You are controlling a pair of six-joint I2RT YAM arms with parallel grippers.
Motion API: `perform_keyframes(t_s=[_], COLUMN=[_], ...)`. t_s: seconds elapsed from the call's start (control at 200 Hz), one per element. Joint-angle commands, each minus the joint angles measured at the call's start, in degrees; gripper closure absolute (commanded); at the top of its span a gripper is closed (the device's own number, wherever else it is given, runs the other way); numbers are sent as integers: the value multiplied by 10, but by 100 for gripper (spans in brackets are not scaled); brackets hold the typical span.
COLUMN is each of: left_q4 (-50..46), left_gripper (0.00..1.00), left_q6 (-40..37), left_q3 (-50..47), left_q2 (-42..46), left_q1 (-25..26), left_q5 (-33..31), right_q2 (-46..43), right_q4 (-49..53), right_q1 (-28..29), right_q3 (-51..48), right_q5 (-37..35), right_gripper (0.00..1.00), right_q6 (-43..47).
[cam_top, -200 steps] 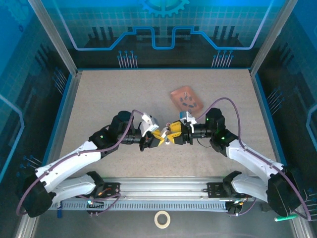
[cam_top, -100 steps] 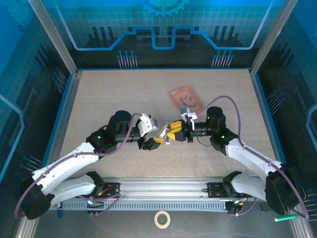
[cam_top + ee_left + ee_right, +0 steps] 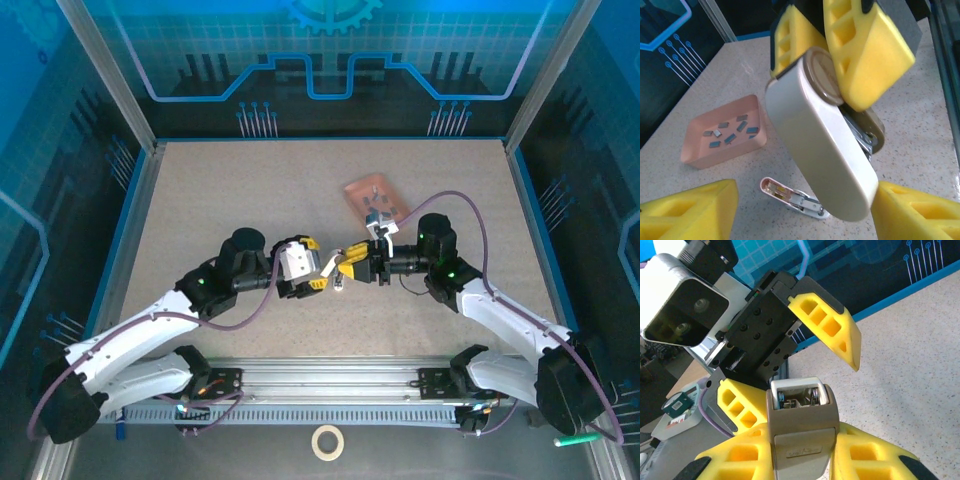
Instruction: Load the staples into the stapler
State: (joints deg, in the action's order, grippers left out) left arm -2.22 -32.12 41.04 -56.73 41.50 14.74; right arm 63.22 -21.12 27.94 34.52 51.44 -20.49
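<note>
The stapler (image 3: 821, 150), white with a tan hinge end, hangs tilted above the table, and my right gripper (image 3: 801, 456) is shut on that tan end (image 3: 802, 427). A slim white object with a reddish channel (image 3: 782, 192) lies on the table below the stapler. My left gripper (image 3: 807, 200) is open, its yellow fingers (image 3: 692, 212) standing on either side of the stapler's free end without gripping it. Seen from above, both grippers meet at mid-table, left (image 3: 316, 268) and right (image 3: 352, 268). The staples (image 3: 732, 131), several small grey strips, lie in a pink tray (image 3: 700, 155).
The pink tray (image 3: 362, 190) sits just behind my right gripper. A blue rim (image 3: 128, 225) borders the speckled table (image 3: 230, 190). A roll of tape (image 3: 326, 441) lies beyond the front rail, with a green pen (image 3: 575, 438) at the far right.
My left gripper has gone from shut against the stapler to open and has turned at the wrist. The right gripper has tightened slightly and still holds the stapler.
</note>
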Motion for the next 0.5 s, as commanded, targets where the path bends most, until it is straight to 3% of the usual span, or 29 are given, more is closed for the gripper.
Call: perform_keyframes(t_s=[0.0,0.495], left_q4=[40,-26], left_gripper=[30,38], left_q6=[-5,-81], left_q3=[1,68], left_q2=[-6,16], left_q1=[4,3], left_q5=[-19,-98], right_q2=[-6,11], right_q4=[2,73], right_q1=[-7,-7], right_q3=[20,7], right_q5=[15,35], right_gripper=[100,100], right_q6=[-13,34])
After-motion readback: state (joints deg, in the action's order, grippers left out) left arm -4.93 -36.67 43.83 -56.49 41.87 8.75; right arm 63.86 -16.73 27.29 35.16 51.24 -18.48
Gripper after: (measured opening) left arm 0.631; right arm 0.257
